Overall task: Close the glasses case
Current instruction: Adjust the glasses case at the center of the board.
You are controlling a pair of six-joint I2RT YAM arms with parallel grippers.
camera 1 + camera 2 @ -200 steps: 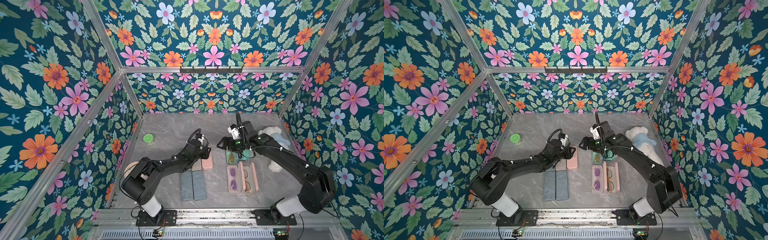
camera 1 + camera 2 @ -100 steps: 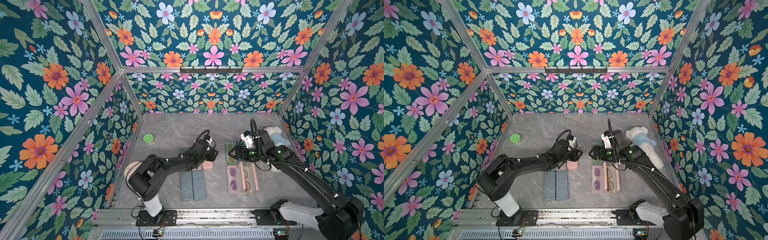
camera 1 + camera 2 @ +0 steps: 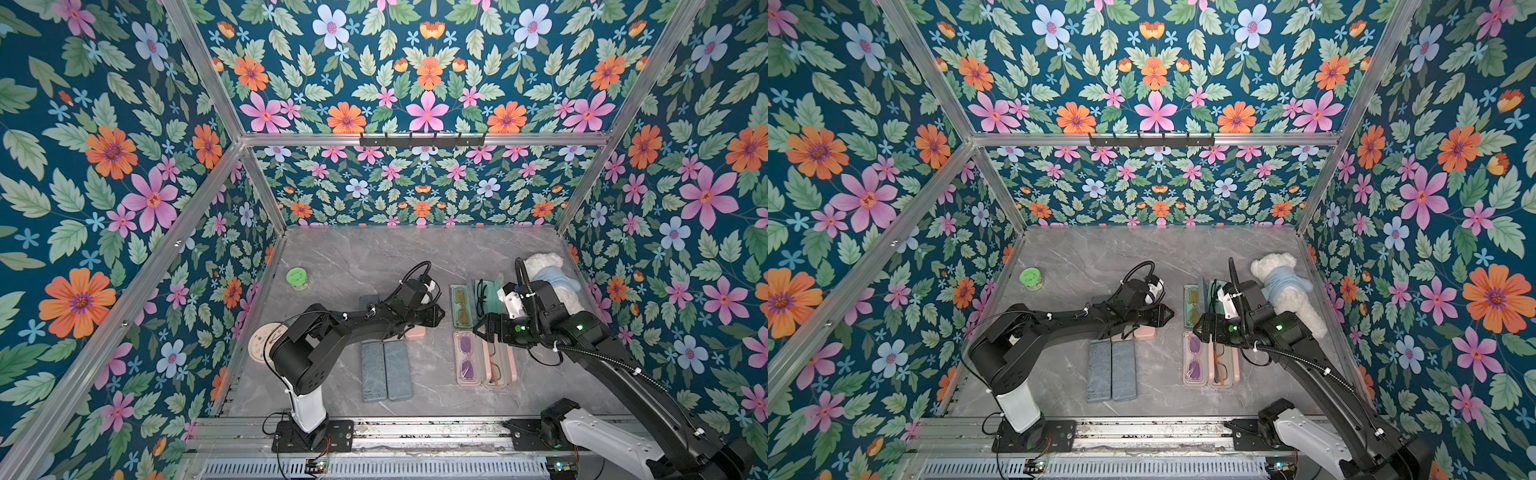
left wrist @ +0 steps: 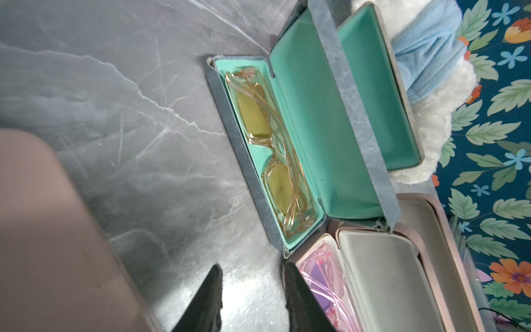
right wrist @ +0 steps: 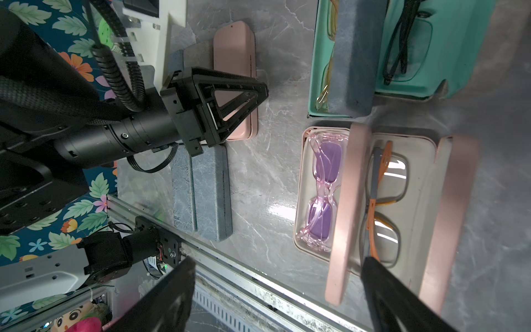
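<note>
Several glasses cases lie open at the right of the table. A blue-grey case with yellow glasses [image 3: 461, 305] [image 4: 316, 129] and a teal case with black glasses [image 3: 489, 293] lie at the back. In front of them are a pink case with purple glasses [image 3: 467, 361] [image 5: 300, 201] and a pink case with orange-grey glasses [image 3: 498, 368] [image 5: 416, 172]. All lids stand up. My left gripper [image 3: 438, 316] [image 4: 253, 268] hovers just left of them, partly open and empty. My right gripper [image 3: 478, 328] [image 5: 278, 260] is wide open above the pink cases' far ends, holding nothing.
Closed cases lie on the left: two blue-grey ones [image 3: 384, 370] and a pink one [image 3: 415, 332] under my left arm. A white teddy in blue [image 3: 548, 278] lies behind the open cases. A green-lidded jar [image 3: 297, 277] and a round disc [image 3: 264, 343] are at the far left.
My right gripper has drawn back from over the teal cases to above the pink cases. My left gripper has slid right, off the closed pink case towards the open ones, its jaws slightly narrower.
</note>
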